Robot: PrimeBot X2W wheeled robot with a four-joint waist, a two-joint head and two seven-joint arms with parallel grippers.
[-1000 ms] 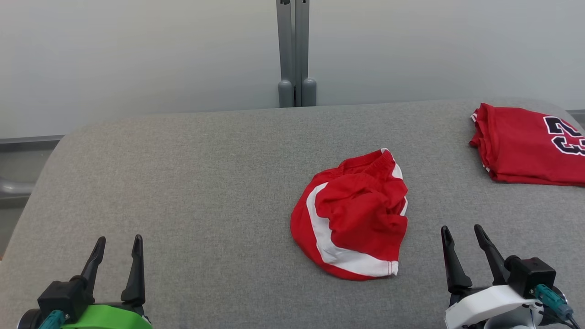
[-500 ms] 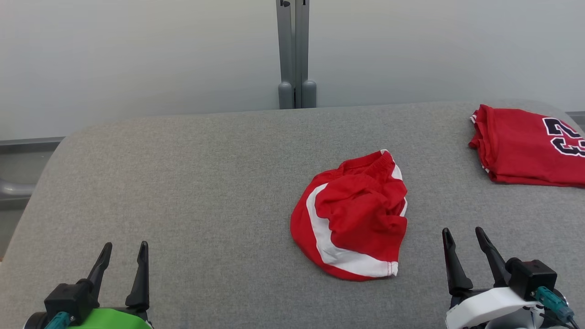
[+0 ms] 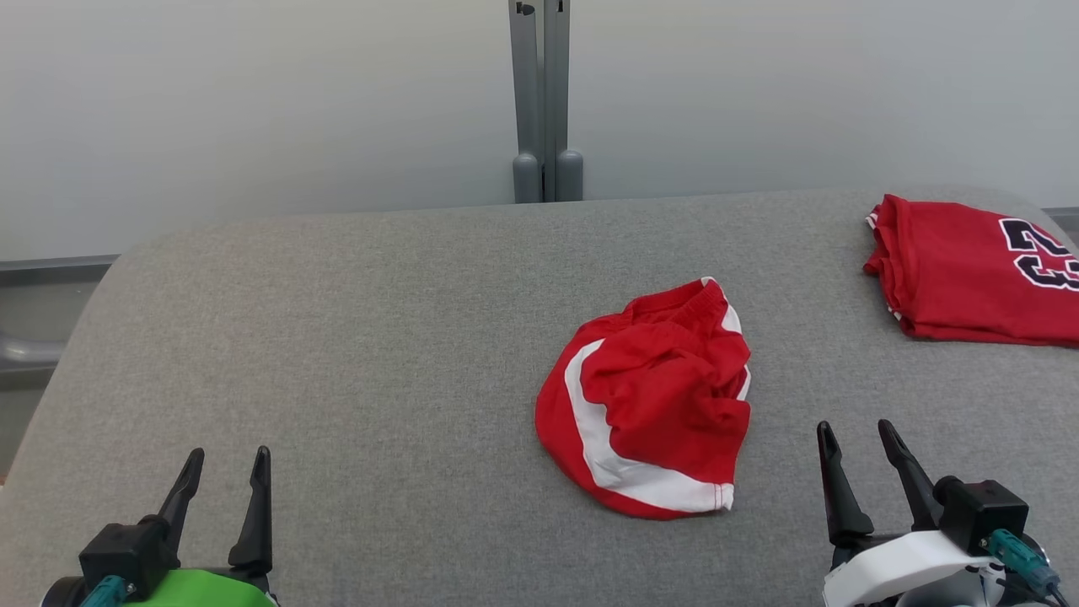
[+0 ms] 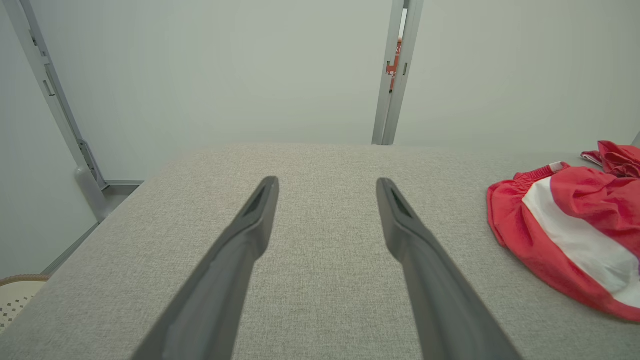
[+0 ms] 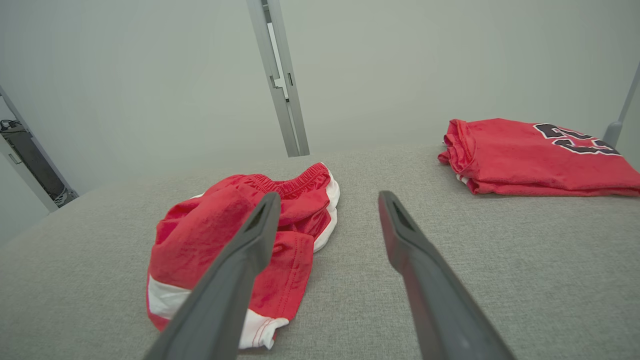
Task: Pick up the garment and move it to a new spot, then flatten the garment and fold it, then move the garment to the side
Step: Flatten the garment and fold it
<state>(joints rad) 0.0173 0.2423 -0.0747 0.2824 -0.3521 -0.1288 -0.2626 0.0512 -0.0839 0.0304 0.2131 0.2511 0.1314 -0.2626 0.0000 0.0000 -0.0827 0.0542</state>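
Note:
The garment (image 3: pixel 653 400) is a pair of red shorts with white stripes, lying crumpled right of the middle of the grey padded table (image 3: pixel 337 337). It appears at the right edge of the left wrist view (image 4: pixel 565 235) and at the left of the right wrist view (image 5: pixel 220 235). My left gripper (image 3: pixel 228 456) stands open at the lower left, far from the shorts, with nothing between its fingers (image 4: pixel 250 235). My right gripper (image 3: pixel 856 427) stands open at the lower right, just right of the shorts' near edge, holding nothing.
A folded red jersey (image 3: pixel 969 270) with dark numbers lies at the table's far right corner, also in the right wrist view (image 5: pixel 535 157). A grey post (image 3: pixel 544 101) rises behind the table's far edge against a pale wall. The table's corners are rounded.
My left gripper has stayed about where it was. The right gripper and the shorts have hardly moved; the picture has shifted down slightly.

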